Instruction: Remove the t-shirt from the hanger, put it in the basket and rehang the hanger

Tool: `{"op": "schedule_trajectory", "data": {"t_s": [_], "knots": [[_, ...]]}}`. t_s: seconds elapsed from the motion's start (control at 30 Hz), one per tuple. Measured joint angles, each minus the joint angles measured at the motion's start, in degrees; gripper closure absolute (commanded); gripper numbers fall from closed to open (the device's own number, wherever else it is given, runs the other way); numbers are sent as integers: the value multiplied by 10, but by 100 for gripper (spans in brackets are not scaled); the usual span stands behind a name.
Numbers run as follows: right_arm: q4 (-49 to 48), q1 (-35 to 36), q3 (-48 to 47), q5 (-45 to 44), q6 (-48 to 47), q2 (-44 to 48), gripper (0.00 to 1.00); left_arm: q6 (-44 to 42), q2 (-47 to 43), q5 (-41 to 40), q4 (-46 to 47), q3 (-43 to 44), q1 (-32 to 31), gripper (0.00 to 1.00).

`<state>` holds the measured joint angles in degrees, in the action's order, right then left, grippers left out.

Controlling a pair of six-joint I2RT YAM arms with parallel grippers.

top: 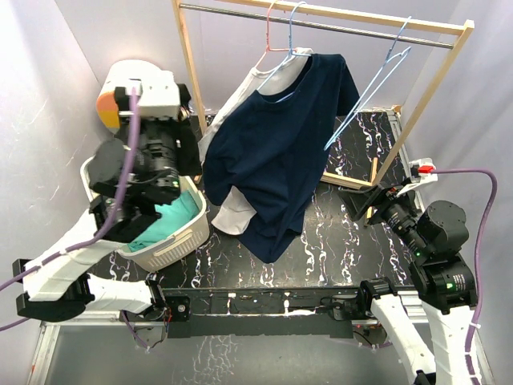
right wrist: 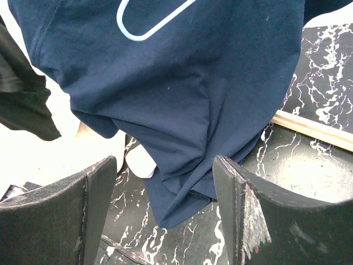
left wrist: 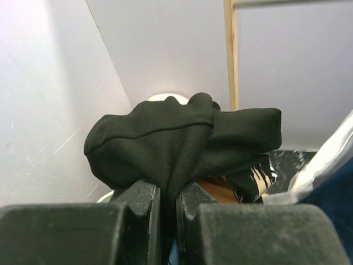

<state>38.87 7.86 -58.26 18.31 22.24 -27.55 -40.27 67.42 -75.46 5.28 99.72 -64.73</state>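
Navy t-shirt (top: 276,152) hangs on a light blue hanger (top: 295,28) on the wooden rack (top: 186,56), its hem reaching down near the marble table (top: 337,241). Left gripper (left wrist: 168,193) is raised beside the rack, fingers clamped on a bunched black cloth (left wrist: 182,138). Right gripper (right wrist: 165,165) is spread wide and holds nothing, low and to the right of the shirt. White basket (top: 172,245) with teal fabric sits at left.

No legible text, no label, brand, number or sign to be made out in any of the three views
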Motion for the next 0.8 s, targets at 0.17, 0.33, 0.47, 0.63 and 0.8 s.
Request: {"op": "schedule_trajectory", "data": {"t_s": [0.17, 0.33, 0.47, 0.63, 0.8], "knots": [[0, 0, 0, 5, -3, -1, 27, -21, 0, -23, 19, -83, 0, 100], [2, 0, 0, 8, -11, -1, 28, 118, -12, -16, -143, -114, 2, 100], [7, 0, 0, 8, -14, 0, 28, 282, 1, 95, -324, -113, 120, 100], [16, 0, 0, 7, -22, 0, 28, 394, 47, 250, -428, -123, 359, 100], [17, 0, 0, 8, -24, -1, 29, 481, 78, 328, -493, -55, 440, 100]]}}
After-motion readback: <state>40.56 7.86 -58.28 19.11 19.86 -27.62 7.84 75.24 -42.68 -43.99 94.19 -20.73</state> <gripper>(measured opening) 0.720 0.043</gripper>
